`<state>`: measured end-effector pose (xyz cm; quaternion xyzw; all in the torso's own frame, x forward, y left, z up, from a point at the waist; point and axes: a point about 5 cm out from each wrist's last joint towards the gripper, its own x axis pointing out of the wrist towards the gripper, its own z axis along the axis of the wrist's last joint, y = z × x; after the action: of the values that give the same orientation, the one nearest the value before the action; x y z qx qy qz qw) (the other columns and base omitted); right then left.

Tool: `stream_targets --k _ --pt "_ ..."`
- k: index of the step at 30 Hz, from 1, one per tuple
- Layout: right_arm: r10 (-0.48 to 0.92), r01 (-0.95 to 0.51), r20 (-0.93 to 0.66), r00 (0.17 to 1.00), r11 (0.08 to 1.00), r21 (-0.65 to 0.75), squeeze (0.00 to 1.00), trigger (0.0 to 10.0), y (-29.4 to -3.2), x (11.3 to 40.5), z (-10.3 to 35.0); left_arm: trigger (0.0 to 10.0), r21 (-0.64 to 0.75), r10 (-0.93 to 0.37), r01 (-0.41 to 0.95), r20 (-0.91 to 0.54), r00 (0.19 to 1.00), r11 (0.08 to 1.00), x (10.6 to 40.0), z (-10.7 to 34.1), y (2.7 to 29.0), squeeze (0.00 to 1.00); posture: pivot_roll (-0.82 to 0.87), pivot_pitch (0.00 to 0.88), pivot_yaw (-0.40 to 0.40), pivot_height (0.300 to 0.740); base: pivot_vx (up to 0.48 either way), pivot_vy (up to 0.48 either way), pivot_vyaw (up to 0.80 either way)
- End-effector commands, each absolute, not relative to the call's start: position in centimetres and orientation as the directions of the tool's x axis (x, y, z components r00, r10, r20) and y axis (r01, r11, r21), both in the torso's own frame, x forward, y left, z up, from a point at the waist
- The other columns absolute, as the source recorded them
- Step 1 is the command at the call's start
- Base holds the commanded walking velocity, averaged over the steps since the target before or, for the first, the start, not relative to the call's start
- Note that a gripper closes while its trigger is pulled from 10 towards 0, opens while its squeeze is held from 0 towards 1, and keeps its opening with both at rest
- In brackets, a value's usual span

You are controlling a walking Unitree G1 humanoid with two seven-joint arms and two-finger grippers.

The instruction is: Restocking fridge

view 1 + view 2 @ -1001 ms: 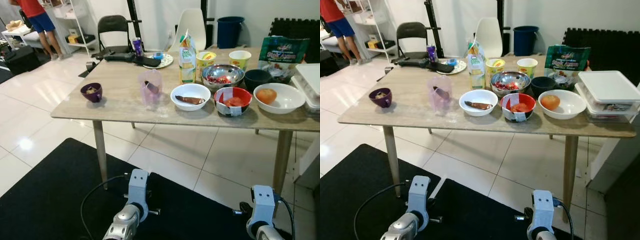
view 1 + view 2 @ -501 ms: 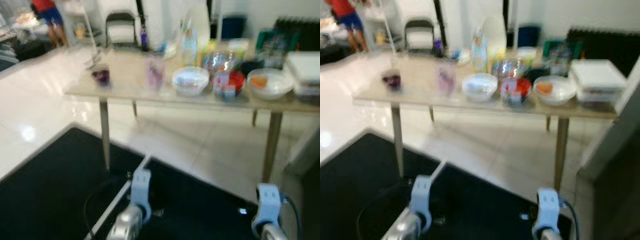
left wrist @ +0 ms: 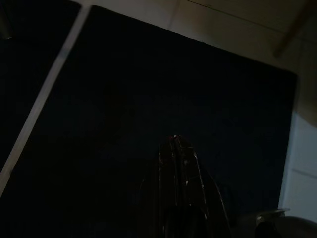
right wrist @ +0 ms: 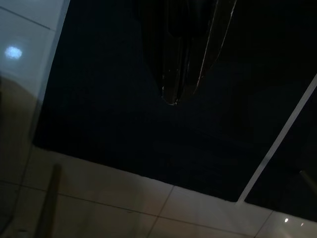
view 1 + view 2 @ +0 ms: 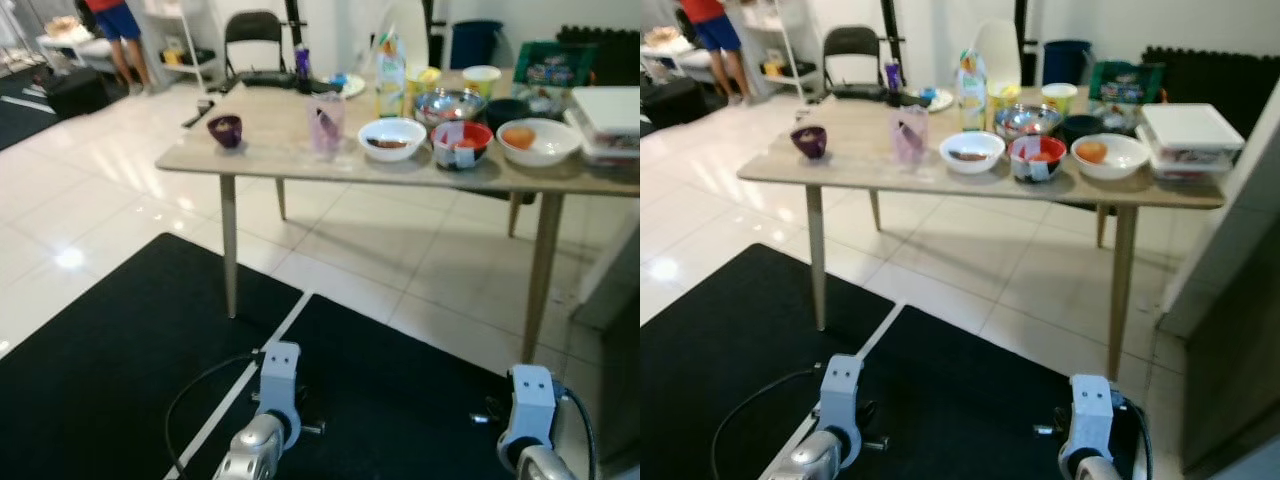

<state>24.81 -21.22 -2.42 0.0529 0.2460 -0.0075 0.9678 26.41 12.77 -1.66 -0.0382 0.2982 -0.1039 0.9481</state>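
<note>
A black mat [image 5: 730,350] covers white tile before a wooden table [image 5: 840,165]. Along the table stand a white lidded box [image 5: 1191,128], a juice carton [image 5: 971,78], bowls holding food [image 5: 970,153], and a small purple bowl [image 5: 808,140]. Both arms hang idle over the mat; the left gripper [image 3: 177,148] and right gripper [image 4: 181,84] are clenched, holding nothing.

no text can be read. the juice carton [image 5: 971,79], the green bag [image 5: 1117,82] and the yellow cup [image 5: 1002,96] on the table [image 5: 850,160] all carry printing, but the letters are too small and too blurred to make out.
</note>
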Motion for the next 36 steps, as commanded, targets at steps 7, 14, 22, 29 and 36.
stream_targets --k 7,14,22,29,36 --pt "0.009 0.045 -0.492 0.871 0.994 0.098 0.00 10.0 -21.25 24.39 -2.74 10.0 -0.113 -0.197 0.161 -0.572 0.796 0.980 26.36 -1.79 13.36 0.00 -0.07 0.097 0.078 0.740 0.000 0.000 0.00" --pt "0.018 0.036 -0.493 0.870 0.994 0.100 0.00 10.0 -20.97 24.50 -2.72 10.0 -0.117 -0.184 0.143 -0.567 0.803 0.983 26.48 -1.65 13.61 0.00 -0.06 0.101 0.074 0.740 0.000 0.000 0.00" --pt "0.027 0.026 -0.498 0.866 0.995 0.100 0.00 10.0 -20.72 24.76 -2.71 10.0 -0.103 -0.173 0.140 -0.559 0.811 0.985 26.65 -1.42 13.84 0.00 -0.05 0.102 0.068 0.740 0.000 0.000 0.00" --pt "0.035 0.019 -0.496 0.868 0.994 0.103 0.00 10.0 -20.47 25.10 -2.55 10.0 -0.104 -0.171 0.136 -0.550 0.818 0.985 26.87 -1.18 13.76 0.00 -0.05 0.102 0.065 0.740 0.194 0.000 0.00" --pt "0.037 0.017 -0.492 0.870 0.994 0.104 0.00 10.0 -20.38 25.34 -2.40 10.0 -0.108 -0.172 0.135 -0.543 0.822 0.985 27.12 -0.97 13.60 0.00 -0.05 0.100 0.066 0.740 0.295 0.000 0.00"
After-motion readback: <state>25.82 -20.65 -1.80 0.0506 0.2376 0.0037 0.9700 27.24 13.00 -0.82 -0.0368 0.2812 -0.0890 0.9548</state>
